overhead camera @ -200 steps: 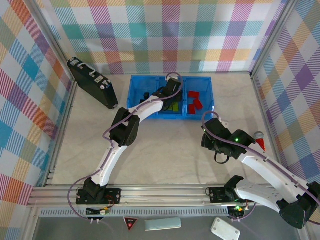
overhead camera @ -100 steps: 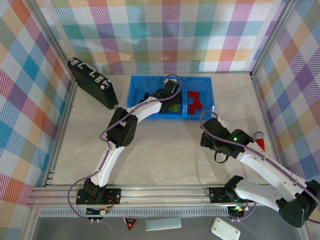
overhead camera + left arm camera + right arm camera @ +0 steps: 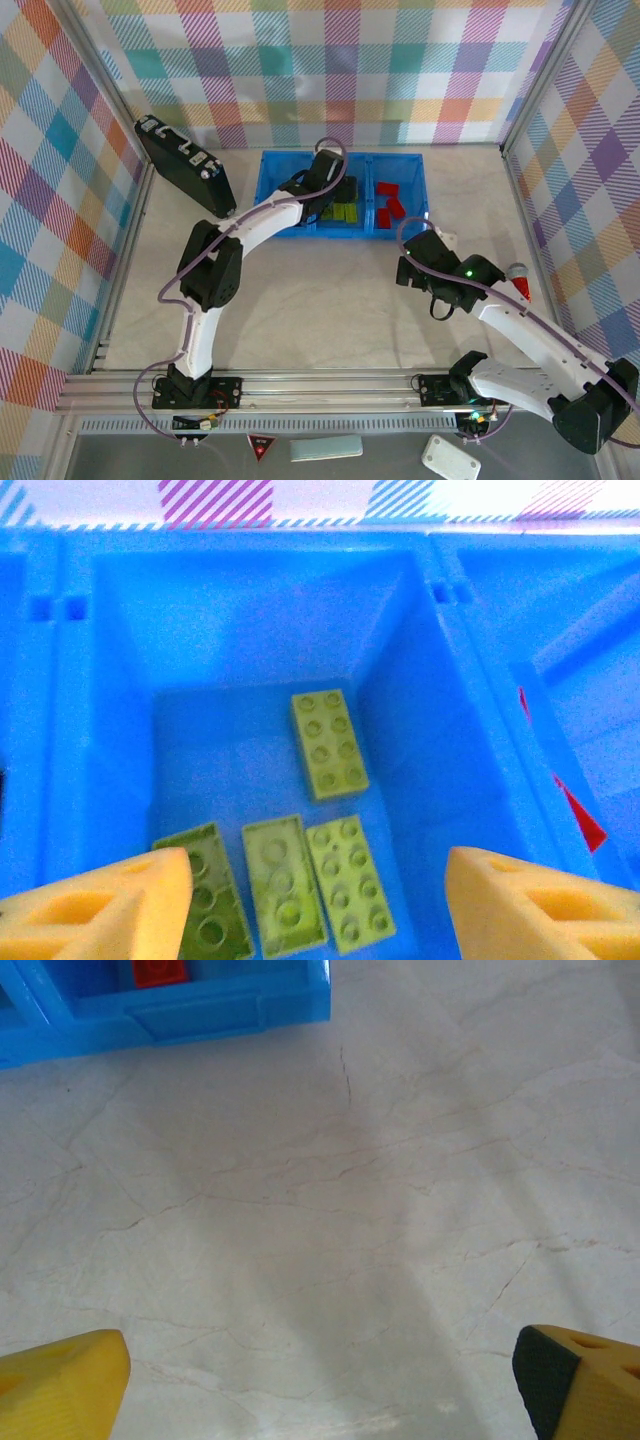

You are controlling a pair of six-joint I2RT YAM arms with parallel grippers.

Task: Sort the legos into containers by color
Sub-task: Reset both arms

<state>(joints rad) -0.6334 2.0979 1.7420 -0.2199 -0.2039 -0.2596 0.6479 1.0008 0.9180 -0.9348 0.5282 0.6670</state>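
while the left gripper (image 3: 318,905) hangs over the middle compartment of the blue tray (image 3: 250,620), its yellow, foam-textured fingers (image 3: 100,905) stand well apart and hold nothing, touching no brick. four lime-green legos (image 3: 329,744) lie flat on that compartment's floor, studs up: three side by side nearest the gripper, one alone farther in. all are rectangular bricks of glossy plastic with two rows of round studs; the leftmost is a darker olive. right gripper (image 3: 320,1385): fingers spread wide, empty, above the pale, veined, marble-look table (image 3: 330,1210), apart from the tray's near corner. red legos (image 3: 388,205) sit in the right compartment, at least three; exact count unclear. the tray is smooth moulded plastic with three compartments side by side.
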